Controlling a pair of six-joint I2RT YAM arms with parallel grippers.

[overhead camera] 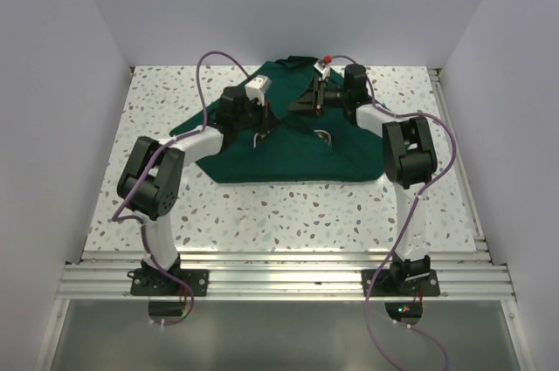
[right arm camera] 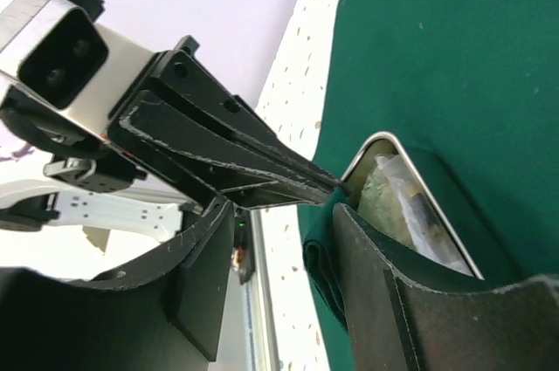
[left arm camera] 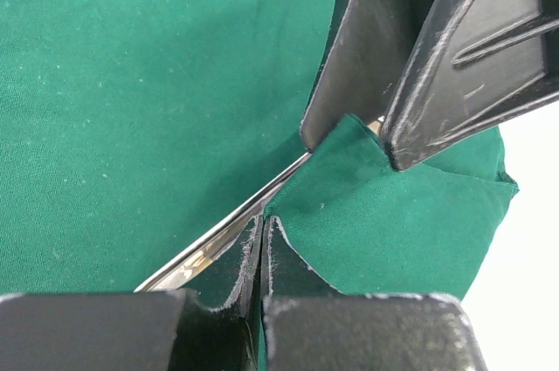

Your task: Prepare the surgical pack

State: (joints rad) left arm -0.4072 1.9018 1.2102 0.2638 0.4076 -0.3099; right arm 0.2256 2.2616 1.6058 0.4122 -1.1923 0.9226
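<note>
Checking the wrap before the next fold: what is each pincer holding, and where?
Only the left holds the green cloth: left pincer pinches a fold by the tray rim; right pincer is still open at a raised corner fold.

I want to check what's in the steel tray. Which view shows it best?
The right wrist view: the steel tray shows an open corner, clear pouches inside, green cloth around it. The left wrist view shows only its shiny edge under cloth. In the top view it cannot be made out.

Green cloth (overhead camera: 262, 161) folded partly over steel tray (right arm camera: 397, 146); gauze pouches (right arm camera: 410, 214) inside.
</note>
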